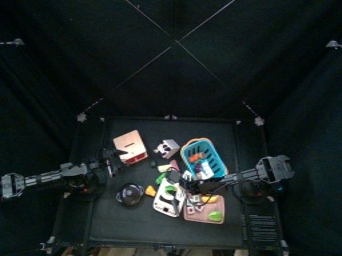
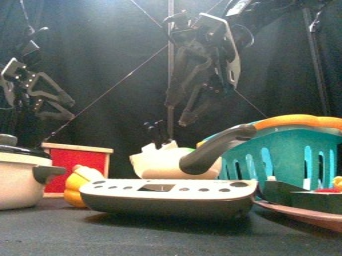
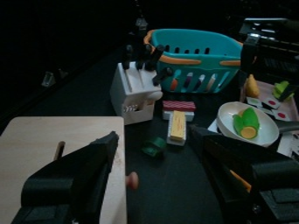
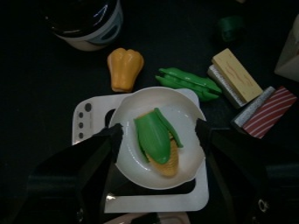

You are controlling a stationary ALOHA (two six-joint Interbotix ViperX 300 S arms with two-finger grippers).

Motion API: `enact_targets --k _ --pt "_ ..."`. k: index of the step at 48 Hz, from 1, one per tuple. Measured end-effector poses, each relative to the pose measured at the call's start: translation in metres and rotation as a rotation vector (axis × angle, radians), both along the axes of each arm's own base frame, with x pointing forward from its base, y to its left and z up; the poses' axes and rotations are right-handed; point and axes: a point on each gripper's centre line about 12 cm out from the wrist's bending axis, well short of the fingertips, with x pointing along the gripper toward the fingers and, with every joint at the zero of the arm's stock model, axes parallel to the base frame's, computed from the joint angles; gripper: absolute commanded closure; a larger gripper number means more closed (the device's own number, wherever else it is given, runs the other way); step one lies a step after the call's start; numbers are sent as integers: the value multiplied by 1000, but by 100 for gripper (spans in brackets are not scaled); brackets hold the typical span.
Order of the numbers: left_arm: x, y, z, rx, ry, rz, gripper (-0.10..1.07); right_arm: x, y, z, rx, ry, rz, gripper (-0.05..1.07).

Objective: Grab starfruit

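Observation:
The starfruit (image 4: 158,140), a ridged green and yellow fruit, lies on a white plate (image 4: 193,109) that rests on a kitchen scale (image 4: 84,118). My right gripper (image 4: 158,131) hangs open right above it, one jaw to each side of the plate, touching nothing. In the left wrist view the starfruit (image 3: 246,122) shows on the same plate (image 3: 226,133). The left gripper (image 3: 163,162) is open and empty, over the edge of a tan cutting board (image 3: 47,157). From the front, the right gripper (image 2: 201,90) hangs high behind the scale (image 2: 160,195).
Around the plate lie an orange pepper (image 4: 125,68), green pods (image 4: 193,81), a yellow block (image 3: 177,129) and a black pot (image 4: 87,22). A teal basket (image 3: 193,57) and a white knife block (image 3: 138,92) stand behind. A pink tray (image 1: 210,210) sits at the front right.

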Motion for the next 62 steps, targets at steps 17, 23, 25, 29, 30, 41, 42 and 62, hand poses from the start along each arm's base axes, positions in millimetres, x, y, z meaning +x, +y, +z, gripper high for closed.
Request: enact_targets --k 17,23,25,29,30,41,42,62 --pt "0 -2 -2 -3 9 -9 -1 -20 13 17 10 -38 38 4" --pt "0 -3 -2 -6 14 -13 -1 -36 24 19 25 -39 67 4" --pt "1 -4 -3 -5 16 -20 -1 -41 27 20 31 -39 75 4" --pt "2 -7 -3 3 19 -44 -1 -50 35 20 50 -36 92 4" --pt "2 -8 -3 5 20 -51 -1 -54 37 19 54 -32 97 4" --pt "7 -23 -3 43 33 -154 -1 -78 56 8 69 2 155 4" --pt "7 -25 -3 46 33 -164 -1 -80 57 7 68 5 161 4" --pt "10 -38 -1 68 18 -247 -1 -116 72 6 101 63 179 4"
